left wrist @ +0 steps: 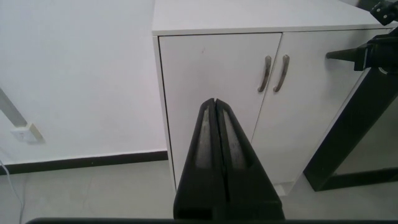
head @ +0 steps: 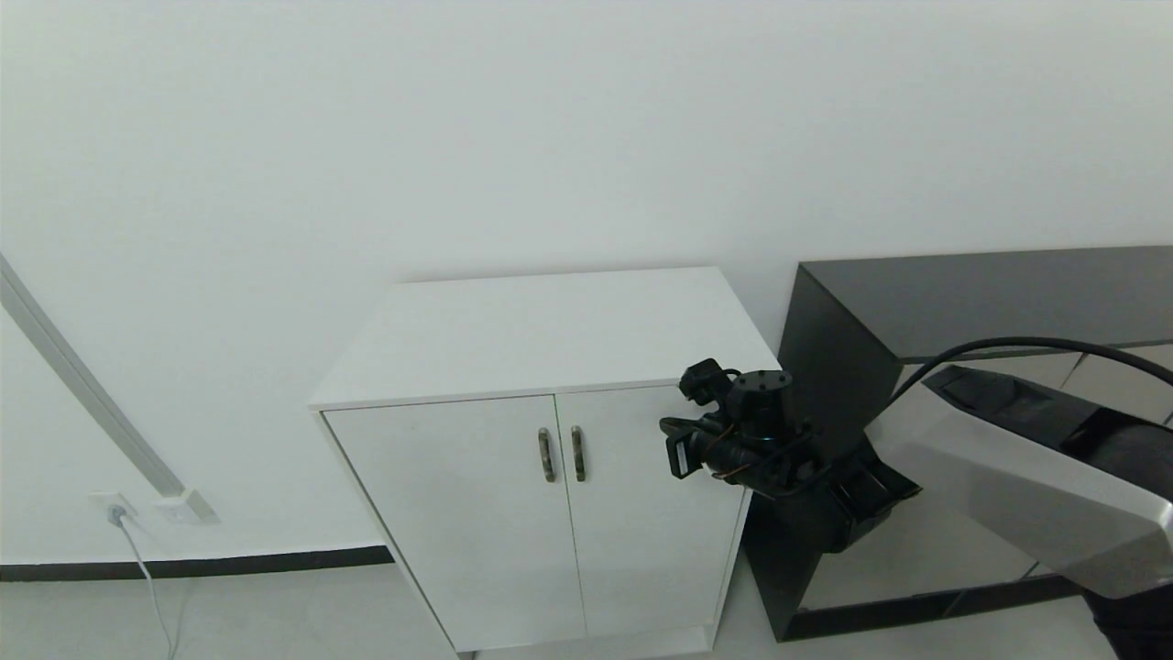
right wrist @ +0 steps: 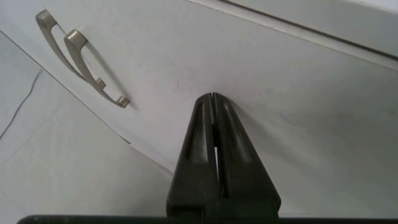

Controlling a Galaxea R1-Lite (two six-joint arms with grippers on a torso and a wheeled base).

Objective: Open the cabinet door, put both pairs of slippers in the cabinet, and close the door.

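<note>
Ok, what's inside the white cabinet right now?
The inside is hidden: the cabinet has its left door and right door both shut, handles side by side at the middle seam. The right gripper, shut, is close before the right door.

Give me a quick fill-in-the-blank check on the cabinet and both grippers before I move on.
The white cabinet stands fully ____.
Its two handles sit side by side at the ____ of the front.
The door just in front of the right gripper is the ____ one.
The left gripper, away from the cabinet, has its jaws ____.
Missing words: closed; middle; right; shut.
</note>
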